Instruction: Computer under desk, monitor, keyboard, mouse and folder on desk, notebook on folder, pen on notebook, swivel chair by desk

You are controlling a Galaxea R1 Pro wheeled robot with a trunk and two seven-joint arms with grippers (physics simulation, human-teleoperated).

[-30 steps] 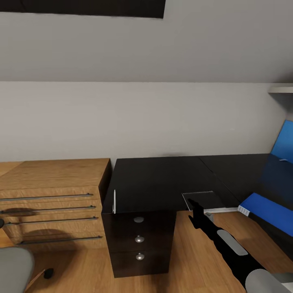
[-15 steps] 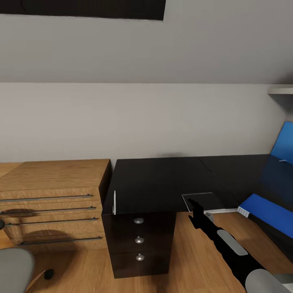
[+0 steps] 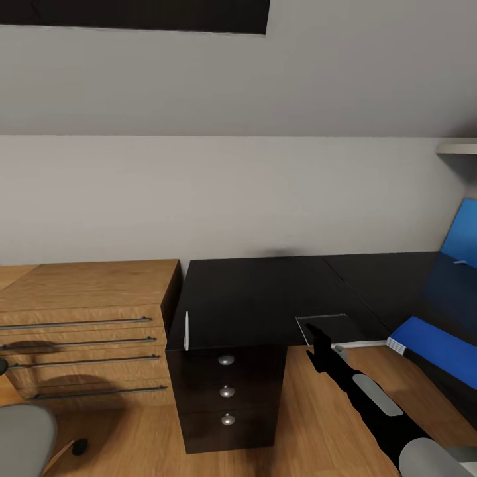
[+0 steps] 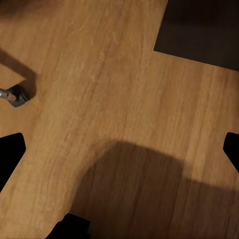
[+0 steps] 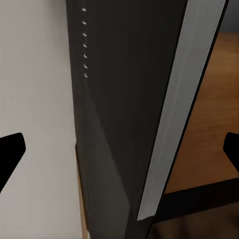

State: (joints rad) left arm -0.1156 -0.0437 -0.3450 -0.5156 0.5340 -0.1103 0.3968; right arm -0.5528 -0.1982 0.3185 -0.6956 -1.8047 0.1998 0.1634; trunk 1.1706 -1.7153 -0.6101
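Notebook (image 3: 329, 327) lies on desk (image 3: 258, 291) corner — right gripper (image 3: 318, 344) beside it, spread

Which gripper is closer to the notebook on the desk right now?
Right. The right gripper sits at the notebook by the desk edge; the left gripper faces the wooden floor.

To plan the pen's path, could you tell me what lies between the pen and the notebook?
In the head view, only bare desk top lies between the pen and the notebook.
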